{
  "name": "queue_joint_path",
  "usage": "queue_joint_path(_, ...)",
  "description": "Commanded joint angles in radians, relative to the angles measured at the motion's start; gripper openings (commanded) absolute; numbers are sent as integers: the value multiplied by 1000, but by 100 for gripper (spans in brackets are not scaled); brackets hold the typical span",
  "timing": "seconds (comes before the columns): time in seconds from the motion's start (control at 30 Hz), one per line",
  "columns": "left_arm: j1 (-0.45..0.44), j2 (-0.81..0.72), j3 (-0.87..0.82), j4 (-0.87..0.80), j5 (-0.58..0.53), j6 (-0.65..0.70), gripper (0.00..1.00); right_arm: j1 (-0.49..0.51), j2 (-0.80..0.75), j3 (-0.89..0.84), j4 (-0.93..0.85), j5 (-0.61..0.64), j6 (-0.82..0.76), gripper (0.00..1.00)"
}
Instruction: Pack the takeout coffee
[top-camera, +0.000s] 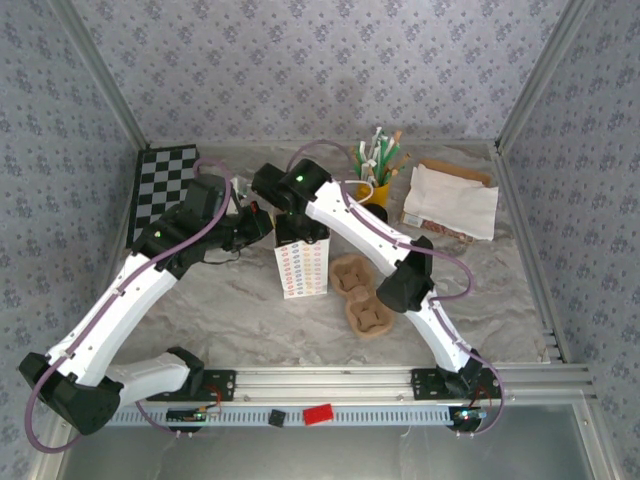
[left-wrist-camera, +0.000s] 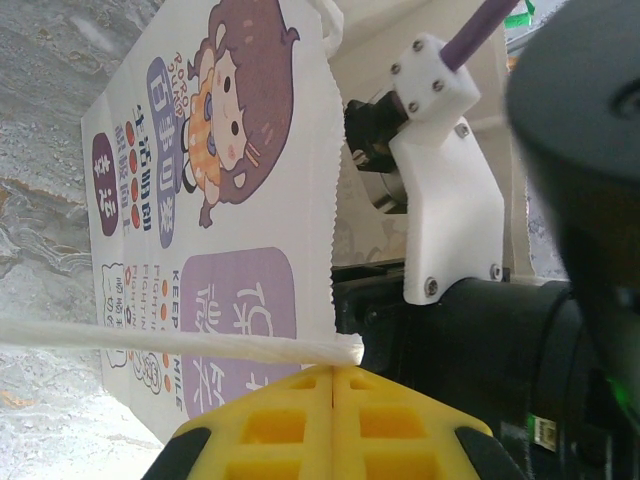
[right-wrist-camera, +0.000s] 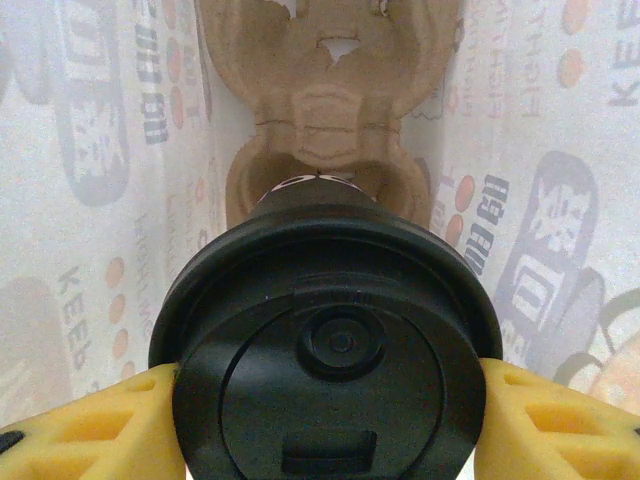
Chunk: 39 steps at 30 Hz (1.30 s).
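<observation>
Step in hand: lowering the takeout coffee (right-wrist-camera: 340, 345) into the paper bag (top-camera: 302, 262); judged far along, with the cup not yet released.
Coffee position: lower centre of the right wrist view, black lid toward the camera, between the bag's printed walls and over a pulp carrier (right-wrist-camera: 325, 110) at the bag's bottom; whether it is seated cannot be told.
Right gripper (right-wrist-camera: 330, 410): yellow fingers (right-wrist-camera: 90, 425) clasp the cup on both sides, just above the lid rim.
Left gripper (left-wrist-camera: 332, 395): bottom centre of the left wrist view, pinched tight on the bag's white twisted handle (left-wrist-camera: 170, 340), apparently holding the mouth open.
Bag position: centre of the top view, upright, between the arms.
Next move: probably set the cup straight down into the carrier's near socket, then part the fingers and lift clear of the walls.
</observation>
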Motion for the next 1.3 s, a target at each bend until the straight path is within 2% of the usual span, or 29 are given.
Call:
queue_joint_path(0.0,-1,-13,-3,-13,1,21,0,3,24,-12,-112,0,-19,56)
queue_joint_path(0.37,-1,-11,5,-23,-8,28,0,8,22,-34,-105,45,-36,55)
queue_joint_path(0.7,-1,-15,9,-33,-17,33,0,16,10,-12,-187,87,-40,55)
queue_joint_path(1.27,-4,-21,9,-39,-13,34,0,-12,43,8,-144,-26,-66,54)
